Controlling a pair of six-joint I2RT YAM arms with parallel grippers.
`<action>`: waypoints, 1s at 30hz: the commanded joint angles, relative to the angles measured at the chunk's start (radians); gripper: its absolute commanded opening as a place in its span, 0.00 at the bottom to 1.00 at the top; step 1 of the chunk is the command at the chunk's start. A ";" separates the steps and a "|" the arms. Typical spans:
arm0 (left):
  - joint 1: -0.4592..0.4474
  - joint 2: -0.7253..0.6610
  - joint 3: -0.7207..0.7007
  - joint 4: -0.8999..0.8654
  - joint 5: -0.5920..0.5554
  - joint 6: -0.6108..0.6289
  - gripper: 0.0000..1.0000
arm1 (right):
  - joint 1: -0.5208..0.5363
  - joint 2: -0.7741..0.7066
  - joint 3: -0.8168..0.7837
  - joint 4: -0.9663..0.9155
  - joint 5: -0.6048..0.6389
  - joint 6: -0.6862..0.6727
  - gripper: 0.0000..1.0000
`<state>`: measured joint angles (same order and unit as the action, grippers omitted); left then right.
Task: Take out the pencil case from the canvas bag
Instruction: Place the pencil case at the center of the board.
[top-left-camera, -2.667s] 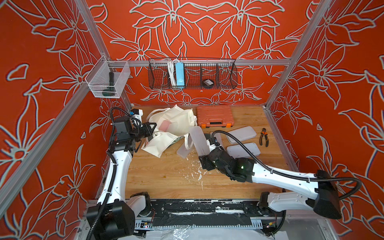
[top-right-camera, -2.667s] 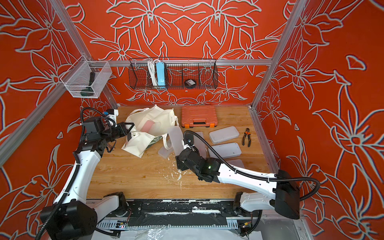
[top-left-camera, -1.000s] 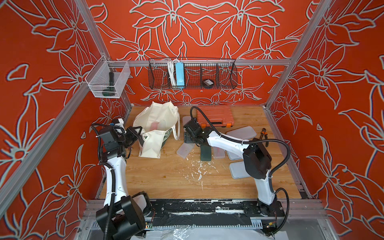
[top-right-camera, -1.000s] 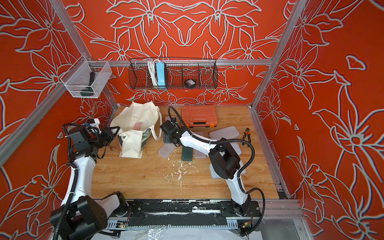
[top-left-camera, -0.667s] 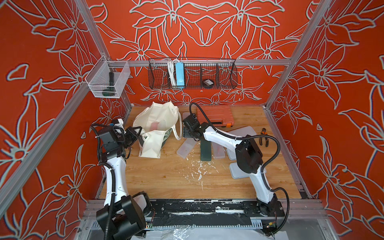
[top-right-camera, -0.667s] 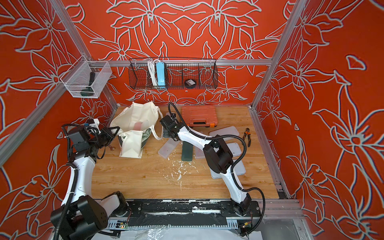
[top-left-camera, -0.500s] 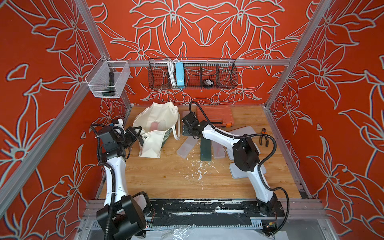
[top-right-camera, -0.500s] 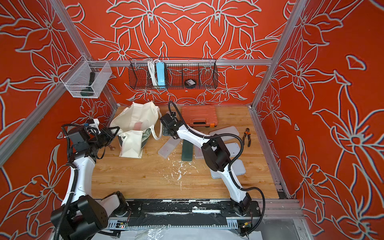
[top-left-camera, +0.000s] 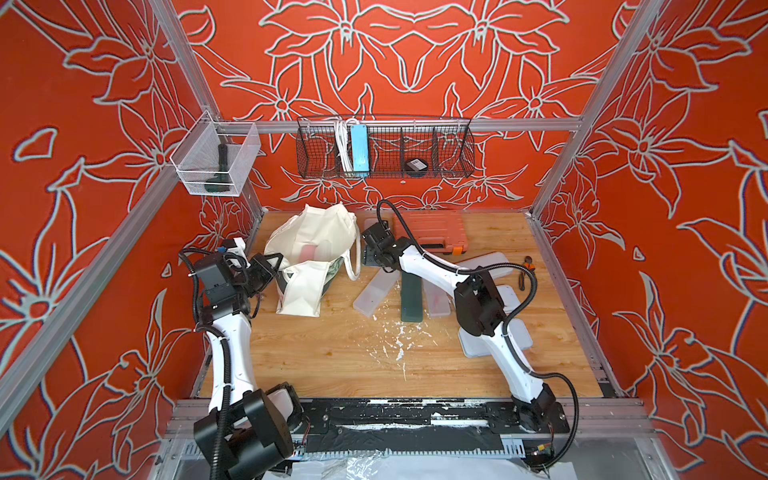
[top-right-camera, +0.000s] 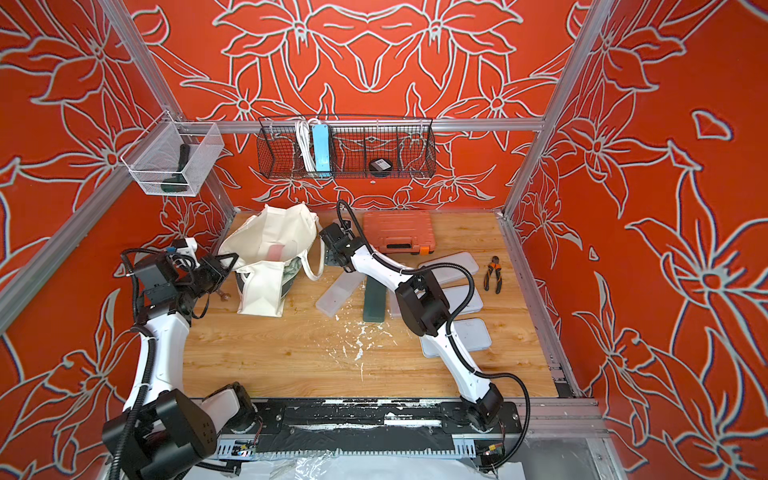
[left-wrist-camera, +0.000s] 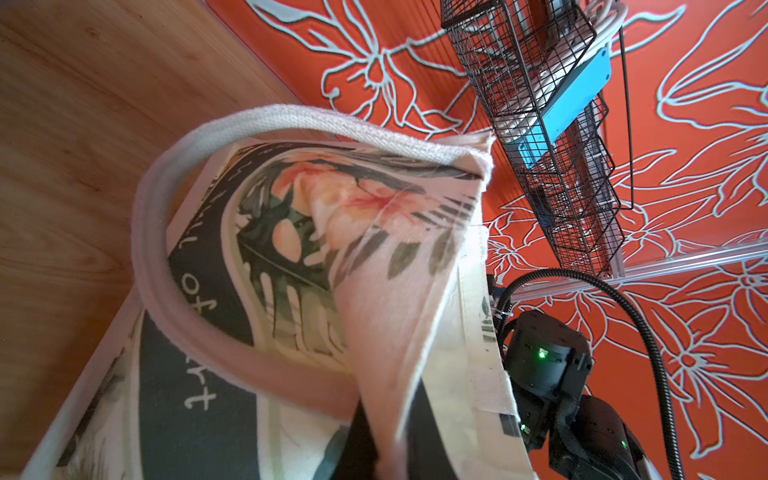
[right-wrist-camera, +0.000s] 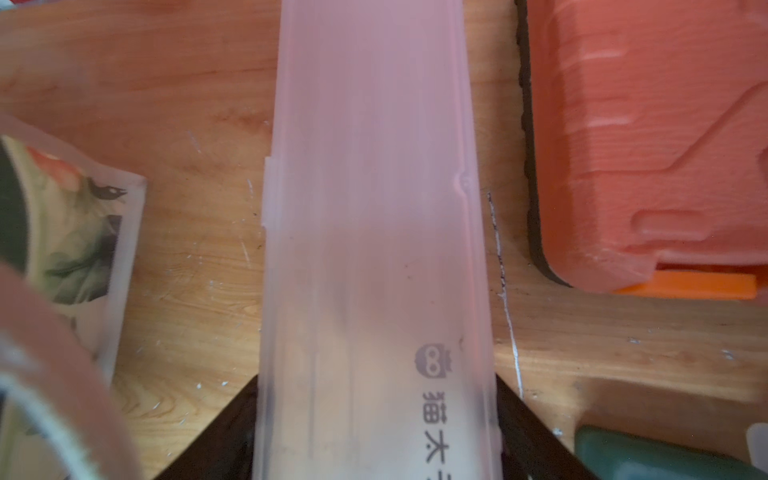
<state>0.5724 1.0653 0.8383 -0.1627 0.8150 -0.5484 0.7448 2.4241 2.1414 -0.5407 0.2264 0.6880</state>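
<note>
Front tabletop (top-left-camera: 332, 365) lies open; flat cases (top-left-camera: 371, 293) crowd beside canvas bag (top-left-camera: 309, 253).

Cream canvas bag (top-left-camera: 316, 237), flower print on one face, slumps open at the table's (top-left-camera: 332, 353) 11 o'clock; frosted pink pencil case (right-wrist-camera: 374, 208) outside, at its 3 o'clock.

Bright, even light, faint shadows in both top views; canvas bag (right-wrist-camera: 50, 353) blurred in the right wrist view.
</note>
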 joint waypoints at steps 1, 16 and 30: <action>0.011 -0.005 0.017 0.061 0.048 0.012 0.00 | -0.014 0.028 0.034 0.030 0.005 0.001 0.64; 0.021 0.018 0.010 0.091 0.085 0.012 0.00 | -0.040 0.158 0.170 0.076 -0.043 0.007 0.64; 0.025 0.030 0.009 0.092 0.093 0.009 0.00 | -0.047 0.226 0.281 -0.004 -0.070 0.023 0.80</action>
<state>0.5903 1.1004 0.8383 -0.1257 0.8688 -0.5385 0.7017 2.6377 2.3947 -0.5266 0.1680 0.6987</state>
